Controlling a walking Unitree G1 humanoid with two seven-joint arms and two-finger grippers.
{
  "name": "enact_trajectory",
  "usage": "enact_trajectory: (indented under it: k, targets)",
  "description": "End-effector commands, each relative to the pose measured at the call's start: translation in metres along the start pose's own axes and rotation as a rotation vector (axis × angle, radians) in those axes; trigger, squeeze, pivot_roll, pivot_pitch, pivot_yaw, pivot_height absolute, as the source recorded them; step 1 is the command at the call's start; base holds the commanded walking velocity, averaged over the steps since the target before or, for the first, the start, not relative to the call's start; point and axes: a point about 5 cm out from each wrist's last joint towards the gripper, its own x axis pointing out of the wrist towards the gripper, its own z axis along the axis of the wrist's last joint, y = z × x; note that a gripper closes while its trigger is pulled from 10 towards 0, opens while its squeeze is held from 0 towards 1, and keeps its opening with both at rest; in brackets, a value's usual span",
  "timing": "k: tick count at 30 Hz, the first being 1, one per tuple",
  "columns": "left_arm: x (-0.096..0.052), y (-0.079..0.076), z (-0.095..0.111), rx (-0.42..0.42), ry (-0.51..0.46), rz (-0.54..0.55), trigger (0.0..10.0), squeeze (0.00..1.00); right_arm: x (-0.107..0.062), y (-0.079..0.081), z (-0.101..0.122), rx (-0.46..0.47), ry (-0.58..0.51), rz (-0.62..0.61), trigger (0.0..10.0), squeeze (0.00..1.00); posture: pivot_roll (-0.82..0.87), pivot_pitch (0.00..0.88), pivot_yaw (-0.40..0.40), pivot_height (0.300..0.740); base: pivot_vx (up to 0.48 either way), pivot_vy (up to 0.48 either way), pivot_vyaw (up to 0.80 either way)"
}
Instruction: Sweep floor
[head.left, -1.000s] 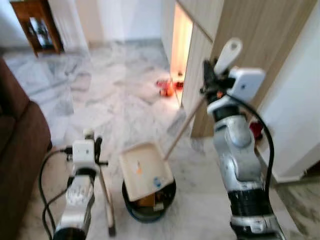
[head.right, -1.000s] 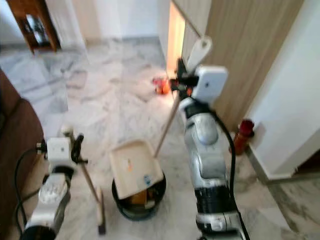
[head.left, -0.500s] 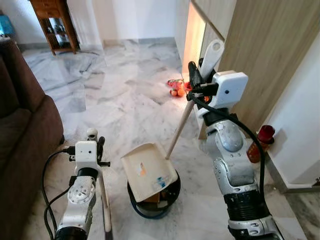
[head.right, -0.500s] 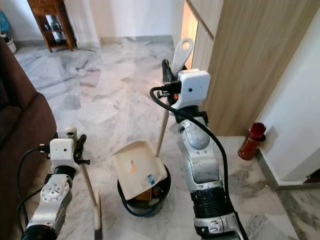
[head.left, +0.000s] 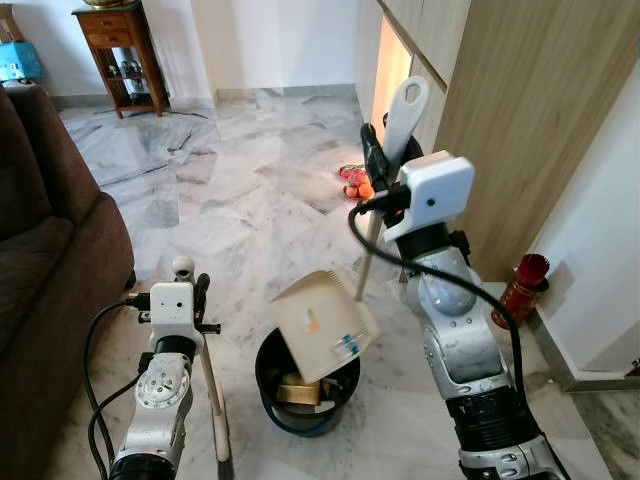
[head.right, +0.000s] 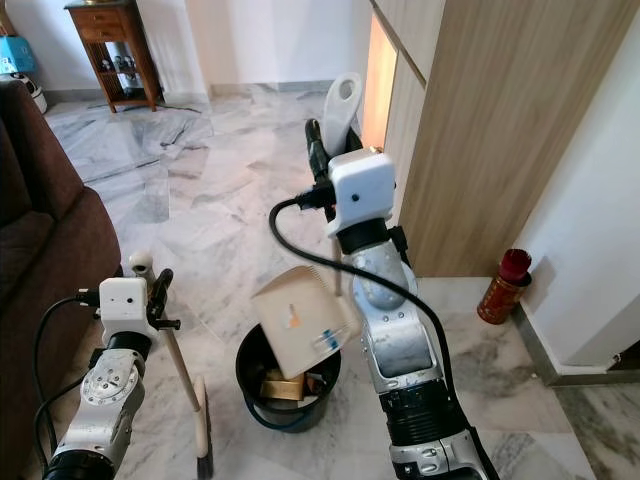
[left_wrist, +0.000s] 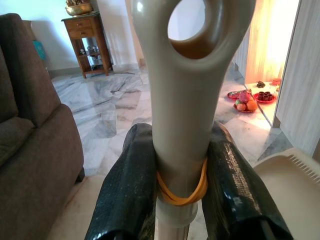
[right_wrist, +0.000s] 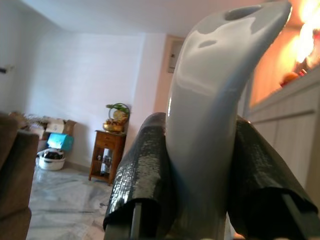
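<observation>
Since tipping steeper, dustpan (head.left: 322, 325) over bin (head.left: 305, 388), right hand (head.left: 385, 165) clamping handle.

Cream dustpan (head.left: 322, 326), black bin (head.left: 305, 392), grey-veined marble floor (head.left: 230, 200), seemingly brown sofa (head.left: 50, 260)

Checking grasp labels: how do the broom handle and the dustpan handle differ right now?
The broom handle is in the left gripper, held low, its bristle end near the floor. The dustpan handle is in the right gripper, raised, with the dustpan tilted over the black bin. The broom handle carries a yellow rubber band; the dustpan handle shows none. Both end in a pale hanging loop, and both sets of jaws are clamped on.
</observation>
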Motion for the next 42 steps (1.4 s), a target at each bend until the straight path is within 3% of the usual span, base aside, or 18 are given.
enact_trajectory:
  k: [1, 2, 8, 28, 37, 42]
  targets:
    - [0.002, -0.001, 0.008, 0.004, -0.046, -0.007, 10.0, 0.00, 0.005, 0.005, 0.017, -0.017, -0.103, 0.021, 10.0, 0.00, 0.15, 0.000, 0.041, 0.740, 0.000, 0.000, 0.00]
    - [0.002, -0.001, 0.009, 0.005, -0.047, -0.009, 10.0, 0.00, 0.004, 0.015, 0.018, -0.014, -0.113, 0.048, 10.0, 0.00, 0.15, 0.000, 0.040, 0.740, 0.000, 0.000, 0.00]
    - [0.002, -0.001, 0.009, 0.004, -0.048, -0.009, 10.0, 0.00, 0.000, 0.036, 0.024, 0.007, -0.153, 0.109, 10.0, 0.00, 0.15, 0.000, 0.039, 0.740, 0.000, 0.000, 0.00]
    - [0.003, -0.003, 0.008, 0.002, -0.048, -0.012, 10.0, 0.00, -0.005, 0.056, 0.028, -0.065, -0.208, 0.198, 10.0, 0.00, 0.15, 0.000, 0.035, 0.740, 0.000, 0.000, 0.00]
    - [0.003, -0.003, 0.008, 0.001, -0.049, -0.011, 10.0, 0.00, -0.004, 0.051, 0.023, -0.121, -0.191, 0.167, 10.0, 0.00, 0.15, 0.000, 0.033, 0.740, 0.000, 0.000, 0.00]
    - [0.003, -0.003, 0.008, 0.002, -0.049, -0.012, 10.0, 0.00, 0.005, 0.007, 0.013, -0.254, -0.129, -0.030, 10.0, 0.00, 0.13, 0.000, 0.037, 0.740, 0.000, 0.000, 0.00]
